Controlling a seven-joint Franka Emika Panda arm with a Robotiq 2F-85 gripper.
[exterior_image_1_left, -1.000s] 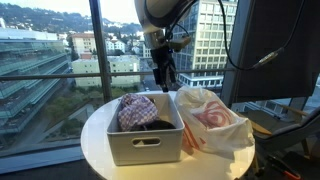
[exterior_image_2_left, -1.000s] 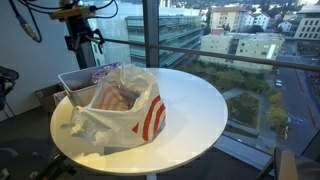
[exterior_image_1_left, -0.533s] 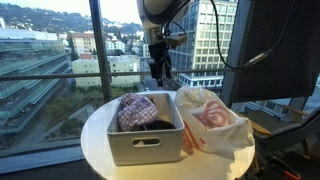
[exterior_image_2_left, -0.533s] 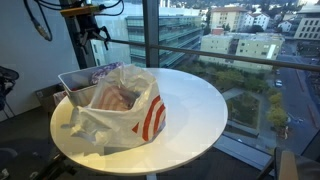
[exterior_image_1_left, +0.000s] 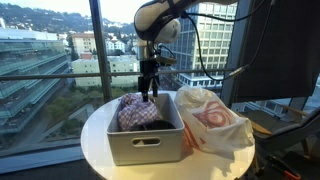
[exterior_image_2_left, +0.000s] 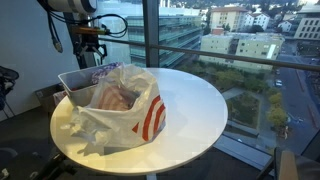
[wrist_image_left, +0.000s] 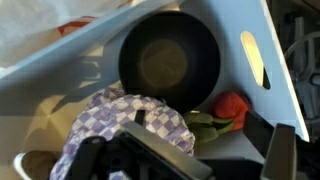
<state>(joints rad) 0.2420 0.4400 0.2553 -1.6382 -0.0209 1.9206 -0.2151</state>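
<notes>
Two things on the tabletop (exterior_image_1_left: 92, 140) — white bin (exterior_image_1_left: 125, 150) left, plastic bag (exterior_image_1_left: 212, 122) right. Bin holds a checkered cloth (exterior_image_1_left: 135, 110), a black pan (wrist_image_left: 168, 58) and a red item (wrist_image_left: 232, 108) with a green stem. Above the cloth, near the bin's back edge, the hand (exterior_image_1_left: 148, 93) hangs with jaws spread wide, gripping nothing. My read: early stage — hand is placed over the bin, nothing grasped or lifted. Closing on something and getting it out are both left.

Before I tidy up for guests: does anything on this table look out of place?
Nothing spilled or damaged. A checked cloth lies bunched in the bin by the black pan; a crumpled plastic bag leans against it.
</notes>
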